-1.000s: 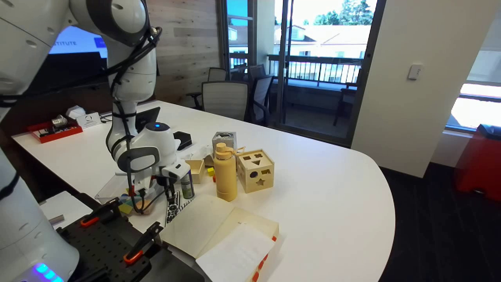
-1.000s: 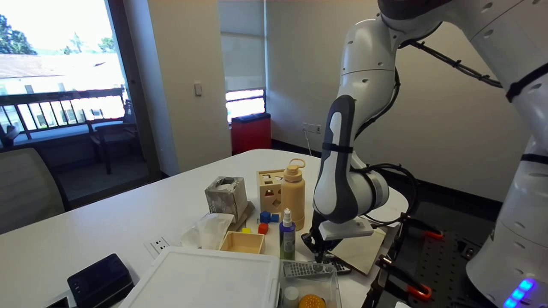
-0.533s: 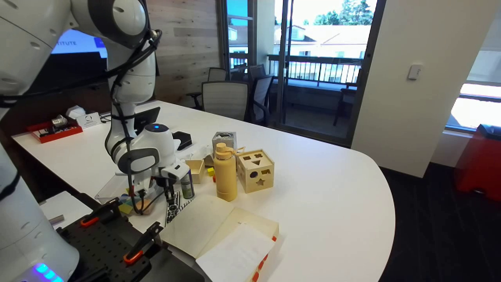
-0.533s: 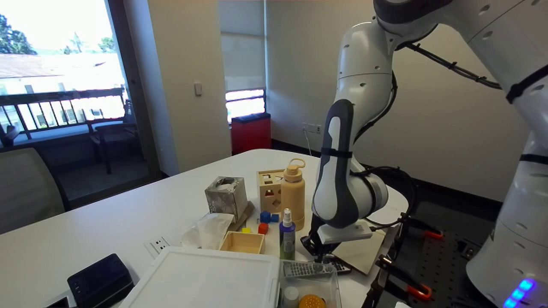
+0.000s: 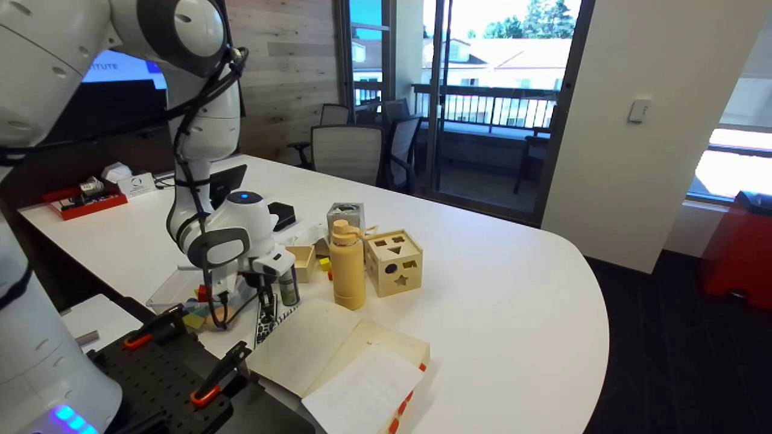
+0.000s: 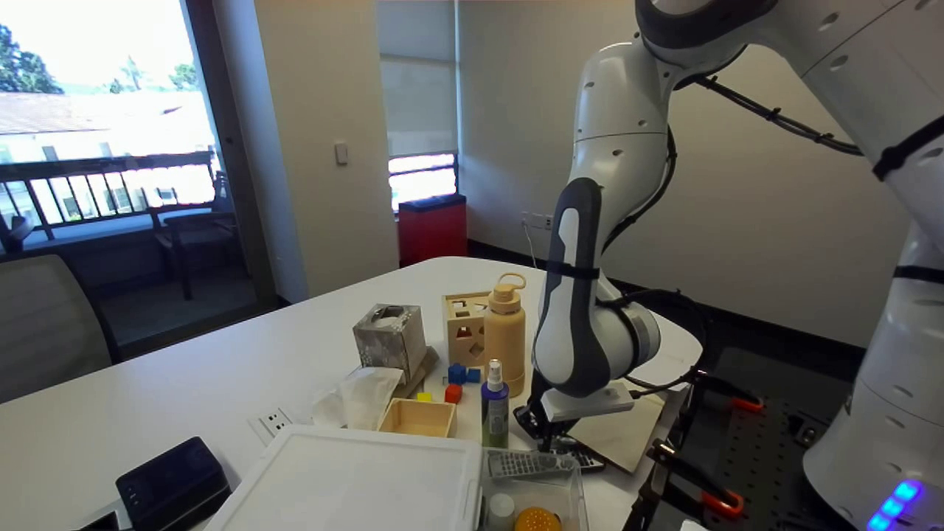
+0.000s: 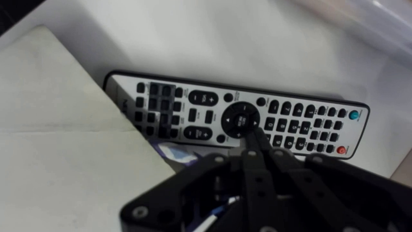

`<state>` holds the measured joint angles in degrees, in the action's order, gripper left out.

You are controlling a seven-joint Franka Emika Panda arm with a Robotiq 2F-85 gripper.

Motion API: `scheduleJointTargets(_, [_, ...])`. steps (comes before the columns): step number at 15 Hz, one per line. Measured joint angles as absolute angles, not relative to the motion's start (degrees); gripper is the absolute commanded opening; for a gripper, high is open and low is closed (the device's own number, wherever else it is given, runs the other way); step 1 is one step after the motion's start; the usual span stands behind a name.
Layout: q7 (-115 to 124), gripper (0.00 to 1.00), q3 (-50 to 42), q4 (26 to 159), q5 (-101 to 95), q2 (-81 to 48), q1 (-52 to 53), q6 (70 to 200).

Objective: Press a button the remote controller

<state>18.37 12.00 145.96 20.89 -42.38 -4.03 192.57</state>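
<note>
Remote (image 7: 236,112): beneath jaws — long axis along closing line;
Button ring (image 7: 240,120): edge under tips; contact unclear;
Jaws: together, empty

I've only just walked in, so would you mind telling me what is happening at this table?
A robot arm has its claw shut over a remote control that lies face up. In the wrist view, the claw's end overlaps the rim of the round navigation pad. It seems set to press a button, though whether it touches one isn't clear. A spray bottle and a yellow water bottle stand upright nearby.
</note>
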Motion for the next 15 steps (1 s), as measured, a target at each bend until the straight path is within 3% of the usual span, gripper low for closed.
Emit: scheduleJointTargets(15, [18.41,0.00,7.38,142.32,20.96,-43.24,1.04,186.03])
